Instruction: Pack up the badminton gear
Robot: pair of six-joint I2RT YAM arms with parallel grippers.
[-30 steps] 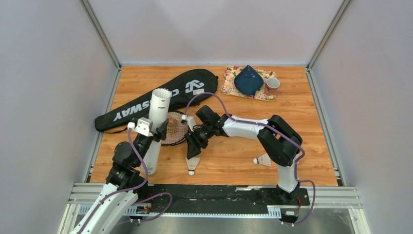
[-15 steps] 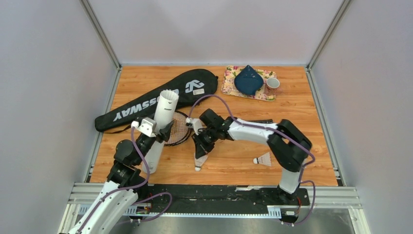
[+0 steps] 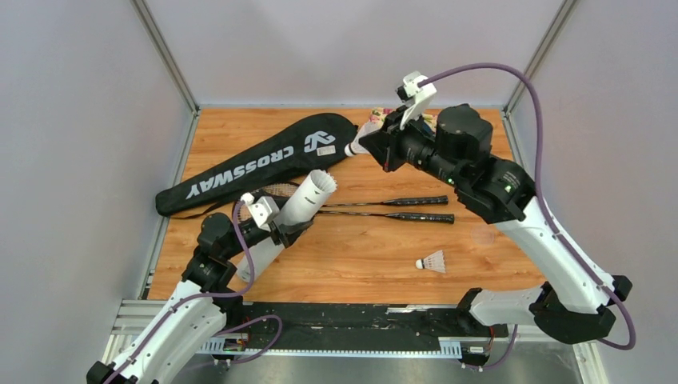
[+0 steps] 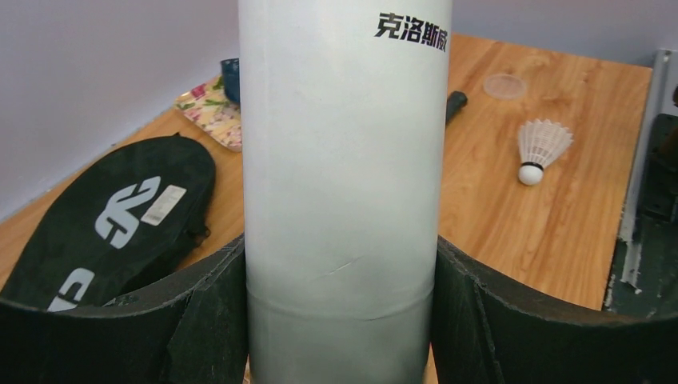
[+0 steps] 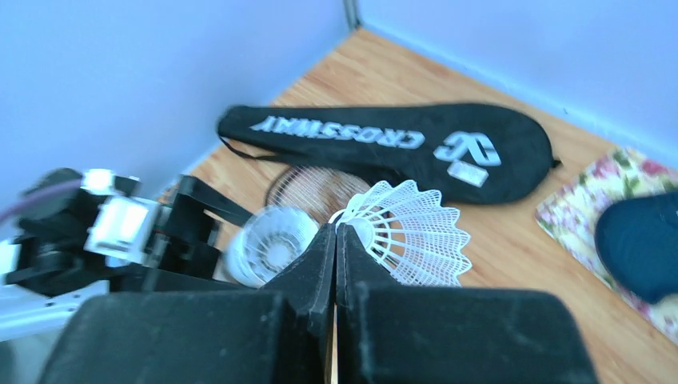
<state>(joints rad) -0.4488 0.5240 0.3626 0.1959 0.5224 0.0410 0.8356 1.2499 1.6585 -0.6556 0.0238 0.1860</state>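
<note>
left gripper [image 3: 286,228]: mid height, jaws wide, gripping | right gripper [image 3: 370,144]: raised high, jaws pinched together

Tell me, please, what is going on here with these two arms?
The robot is packing badminton gear. The left gripper holds the white tube tilted, its open mouth toward the right arm. The right gripper, high above the table, is shut on the feathers of a shuttlecock. A second shuttlecock lies on the table, and two rackets lie next to the black CROSSWAY cover.

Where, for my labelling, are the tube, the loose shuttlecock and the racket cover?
tube [image 4: 344,160], left wrist view, side wall.
loose shuttlecock [image 3: 434,261], top view, feather skirt.
racket cover [image 3: 248,166], top view, lettered middle.
</note>
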